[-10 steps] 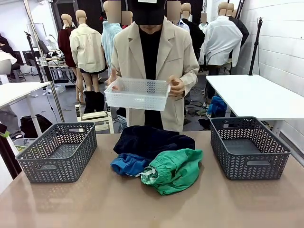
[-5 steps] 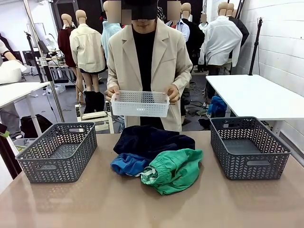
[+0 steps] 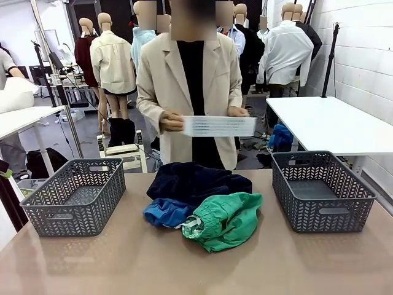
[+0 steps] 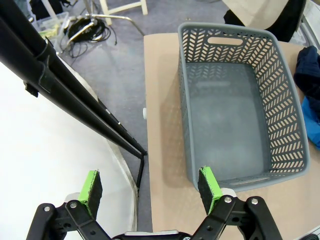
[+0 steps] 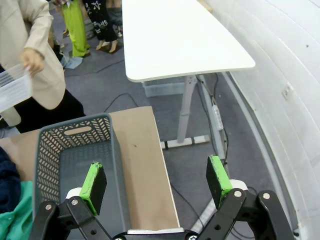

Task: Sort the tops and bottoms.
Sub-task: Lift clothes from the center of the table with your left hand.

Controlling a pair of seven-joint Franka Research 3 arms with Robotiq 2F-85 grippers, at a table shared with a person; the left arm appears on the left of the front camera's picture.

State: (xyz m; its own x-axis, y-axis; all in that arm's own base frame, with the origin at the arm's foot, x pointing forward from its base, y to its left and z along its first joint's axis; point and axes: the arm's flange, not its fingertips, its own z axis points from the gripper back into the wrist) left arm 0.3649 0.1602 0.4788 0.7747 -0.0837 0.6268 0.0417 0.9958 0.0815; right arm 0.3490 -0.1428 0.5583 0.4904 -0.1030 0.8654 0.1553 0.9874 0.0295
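Note:
A pile of clothes lies mid-table in the front view. The bright royal-blue top (image 3: 167, 212) pokes out at the pile's left, under the bottoms. The emerald green bottoms (image 3: 226, 219) with a gathered waistband lie in front, the dark navy bottoms (image 3: 198, 180) behind. My left gripper (image 4: 151, 187) is open above the table's left edge, next to the left grey basket (image 4: 235, 107). My right gripper (image 5: 156, 179) is open over the right grey basket (image 5: 75, 160) and the table's right edge. Blue and navy cloth (image 4: 310, 90) shows at the left wrist view's right edge, green and navy cloth (image 5: 11, 205) at the right wrist view's bottom left.
A person in a beige coat (image 3: 166, 86) stands at the far side holding a white mesh basket (image 3: 218, 126) at waist height. Grey mesh baskets stand at the left (image 3: 73, 196) and the right (image 3: 322, 190), both with nothing in them. A white table (image 3: 334, 123) stands behind on the right.
The person has tipped the white basket edge-on and swung it toward the right. The clothes and both grippers have not moved.

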